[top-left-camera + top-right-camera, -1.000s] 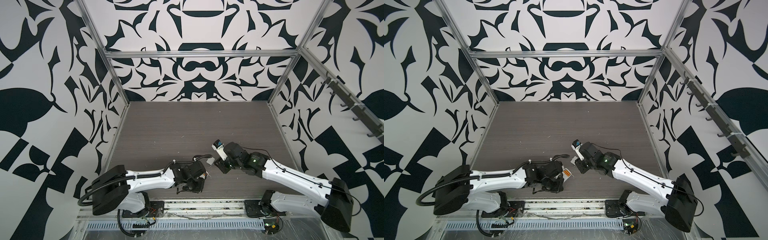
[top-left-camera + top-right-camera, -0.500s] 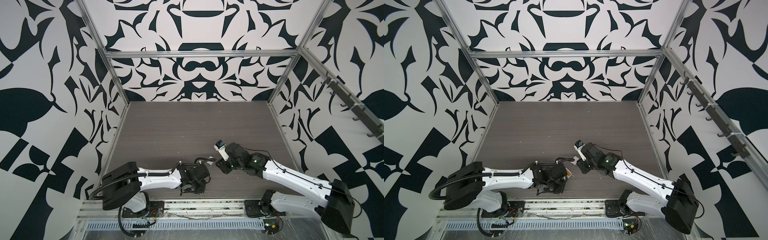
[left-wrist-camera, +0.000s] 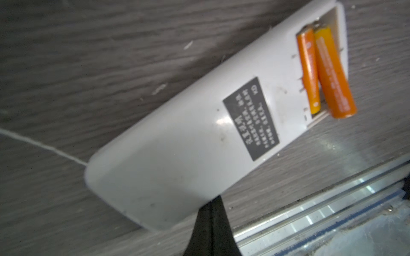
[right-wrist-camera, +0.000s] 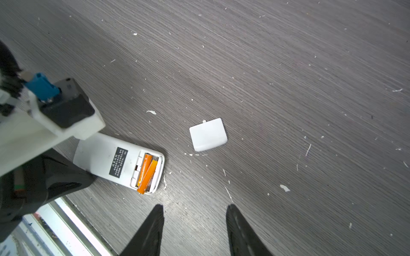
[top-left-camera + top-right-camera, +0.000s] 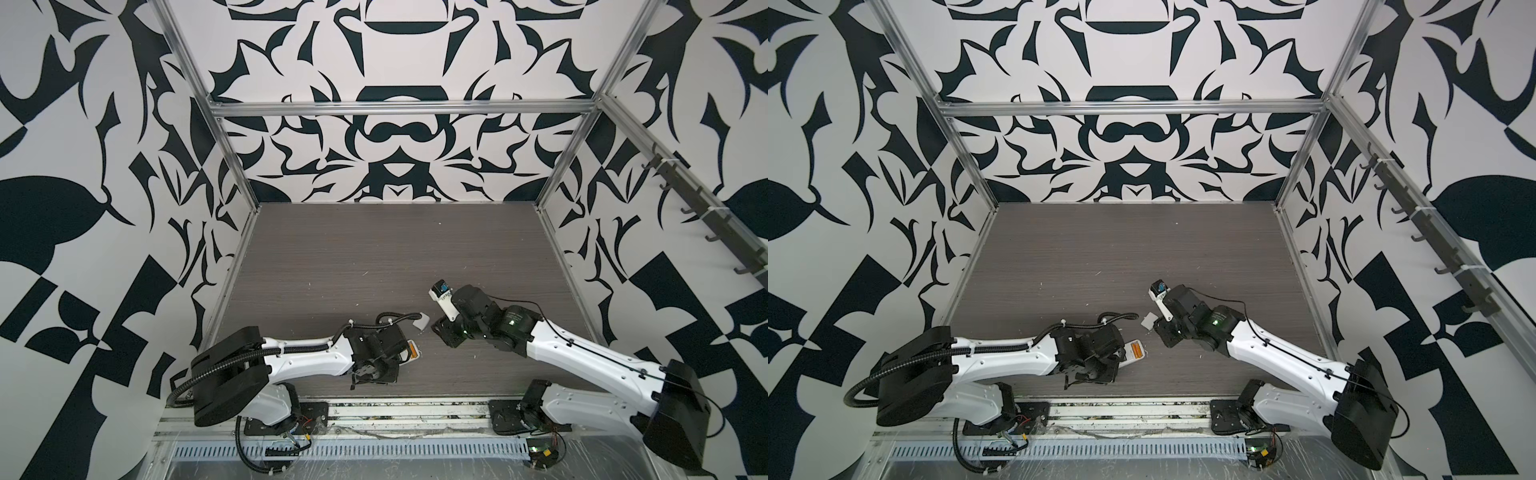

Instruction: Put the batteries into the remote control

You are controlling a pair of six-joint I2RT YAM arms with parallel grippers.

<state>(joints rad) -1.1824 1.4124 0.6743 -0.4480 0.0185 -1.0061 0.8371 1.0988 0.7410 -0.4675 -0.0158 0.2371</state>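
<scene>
The remote control (image 4: 117, 161) lies back-up on the grey wood-grain worktop (image 4: 266, 66), near its front edge, compartment open. Inside, one battery (image 3: 308, 71) sits seated; the other battery (image 3: 334, 75) lies skewed, its end overhanging the rim. The white battery cover (image 4: 208, 134) lies nearby. The left gripper (image 3: 213, 232) fingers are closed, empty, tip touching the remote's rounded end. The right gripper (image 4: 195, 230) fingers stand apart, empty.

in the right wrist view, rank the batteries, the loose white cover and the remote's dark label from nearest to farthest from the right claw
1. The batteries: in the remote control's open bay, at its end nearest the right claw.
2. The white cover: loose on the table, beyond the claw, apart from the remote.
3. The dark label: mid-back of the remote, past the batteries.
</scene>
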